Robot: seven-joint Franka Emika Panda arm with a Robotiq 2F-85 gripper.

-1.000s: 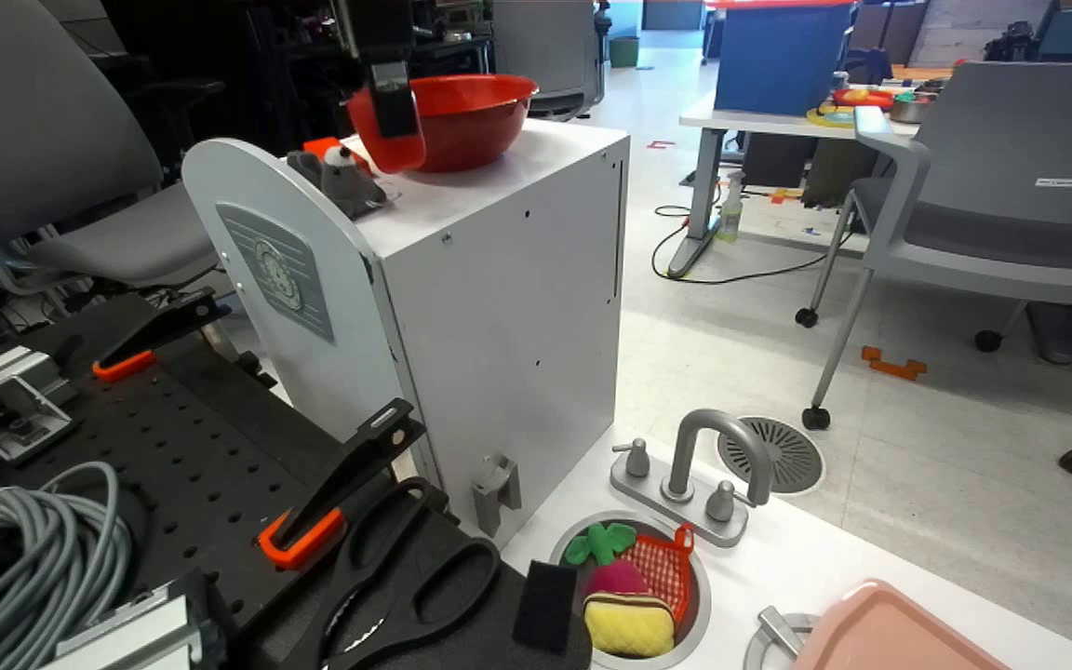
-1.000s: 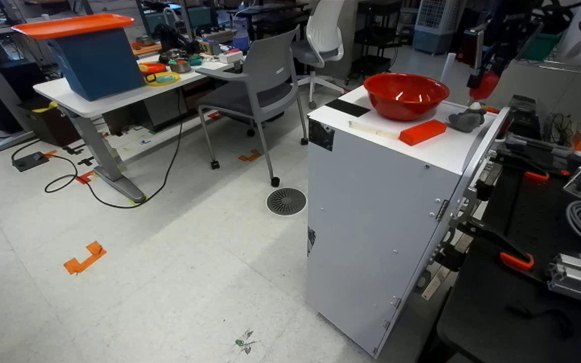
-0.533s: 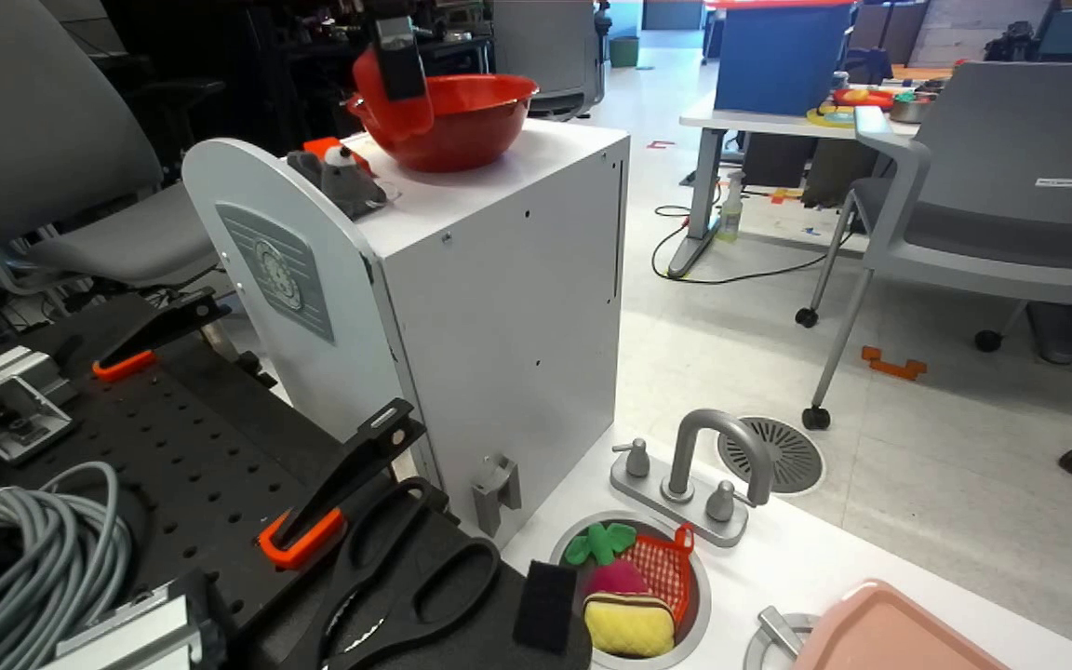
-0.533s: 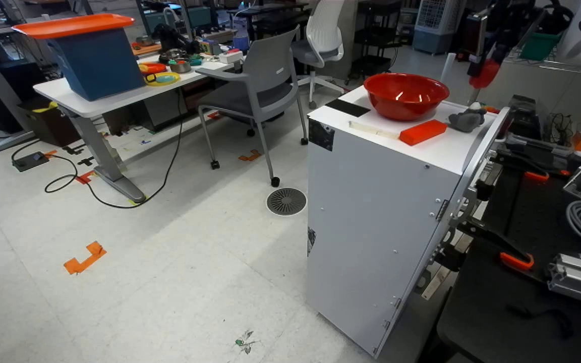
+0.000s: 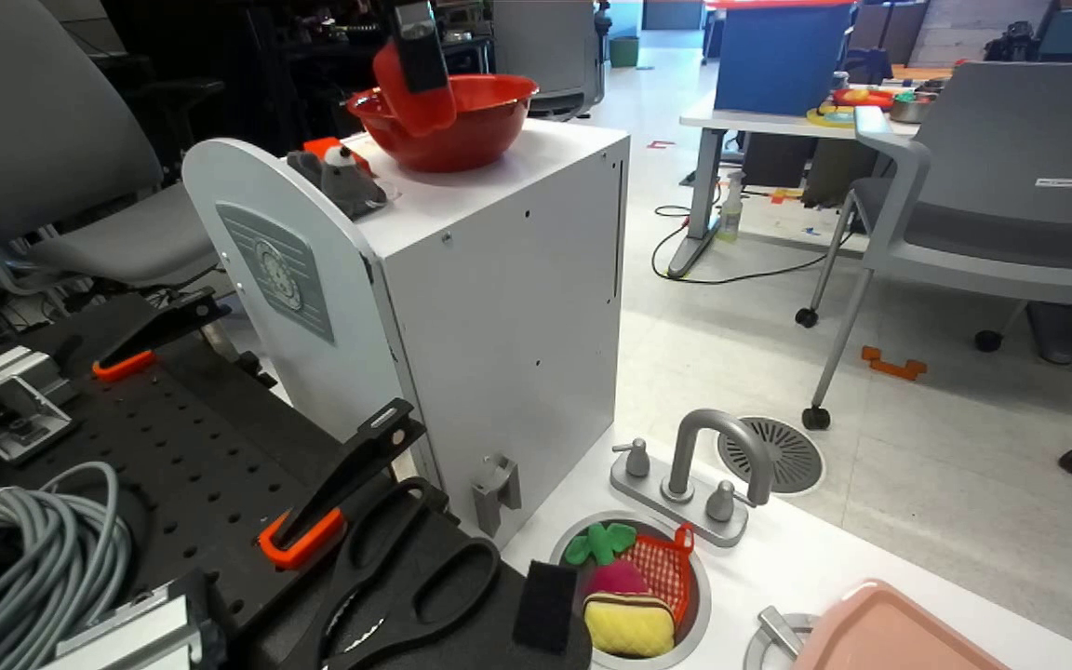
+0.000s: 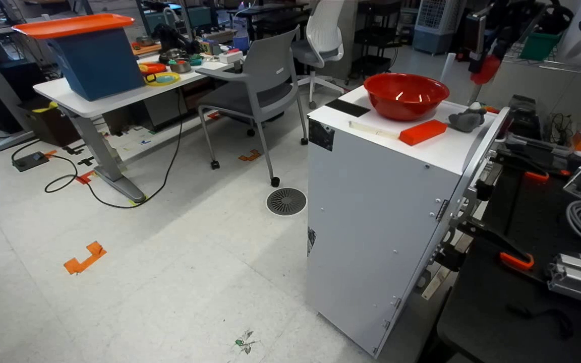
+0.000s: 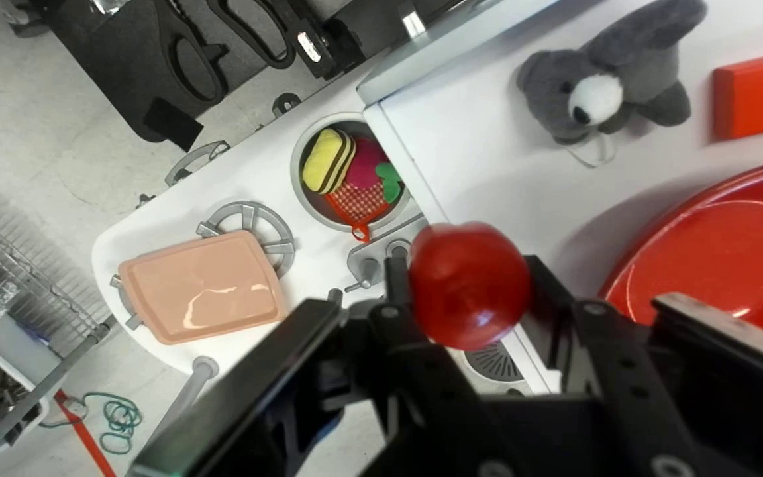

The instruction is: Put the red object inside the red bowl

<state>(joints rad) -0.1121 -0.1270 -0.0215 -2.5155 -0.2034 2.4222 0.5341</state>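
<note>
As the gripper (image 7: 468, 283), pinching the red object (image 7: 471, 291), rises near the red bowl (image 7: 729, 248), moving over it seems next

Pale floor (image 6: 169, 282) beside the white counter (image 6: 366, 227) in both exterior views; round drain cover (image 6: 286, 201) near counter's foot, orange tape (image 6: 84, 258) well apart from it. Gray chair (image 6: 270, 63) near counter, white desk (image 6: 56, 89) farther out from it; white chair (image 6: 326, 25) well behind counter in an exterior view. Black table (image 5: 266, 437) just beside counter's arched end. Another gray chair (image 5: 117, 233) on counter's side away from desk. Paneled wall (image 5: 973, 20) far beyond counter. Light bright over floor, bluish far past counter, dim behind it.
</note>
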